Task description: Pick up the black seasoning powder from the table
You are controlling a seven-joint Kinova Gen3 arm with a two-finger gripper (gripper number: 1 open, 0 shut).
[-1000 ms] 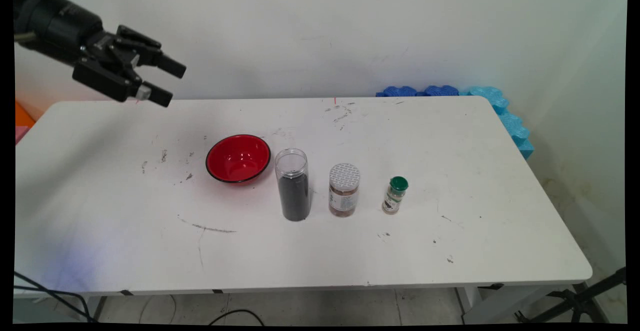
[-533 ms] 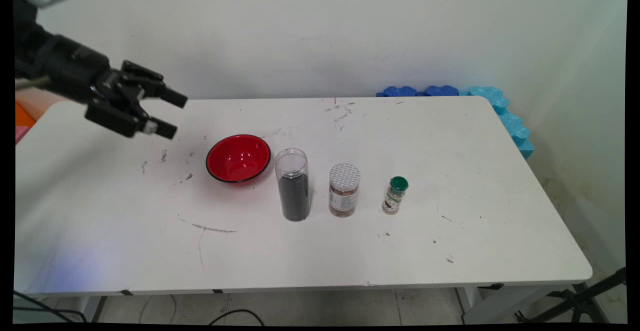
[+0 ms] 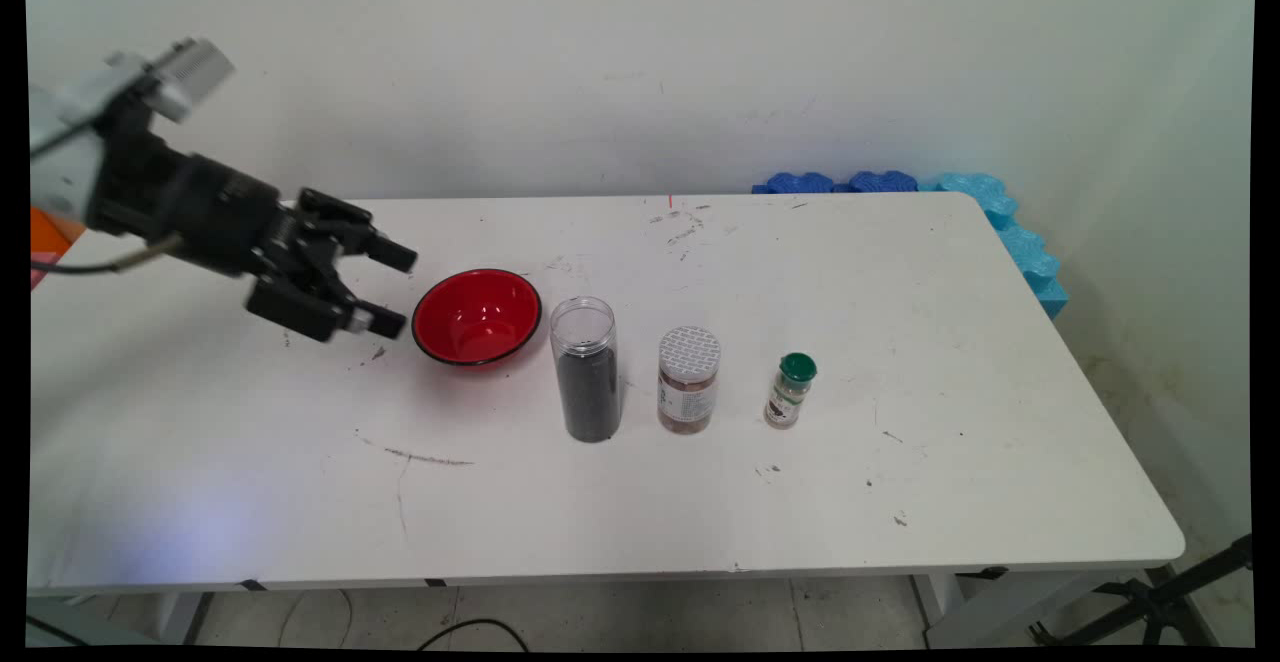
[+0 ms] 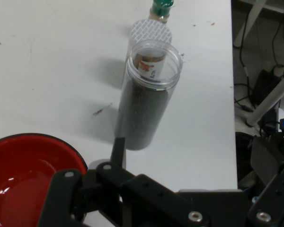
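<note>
Standing on the table just in front of the end effector is the red bowl, upright and with nothing in it that I can see. The fingertips stop just short of its near rim and do not touch it. Nothing on the table looks handled: every container stands upright in its own place, and nothing has been lifted, tipped or poured.

Past the bowl, further out along the way the fingers point, stands a tall clear jar with no lid and dark contents filling its lower part. Beyond it is a shorter jar with a white patterned lid, and beyond that a small bottle with a green cap. From the hand's own camera these three line up almost one behind another, with the bowl's rim low and to one side.

The end effector is wide open and has hold of nothing; only air shows between the two fingers. The black wrist reaches in from the left, slanting steeply down towards the bowl, well above the table without resting on it. Well beyond everything, at the table's far corner, some blue foam pieces lie against the wall.
</note>
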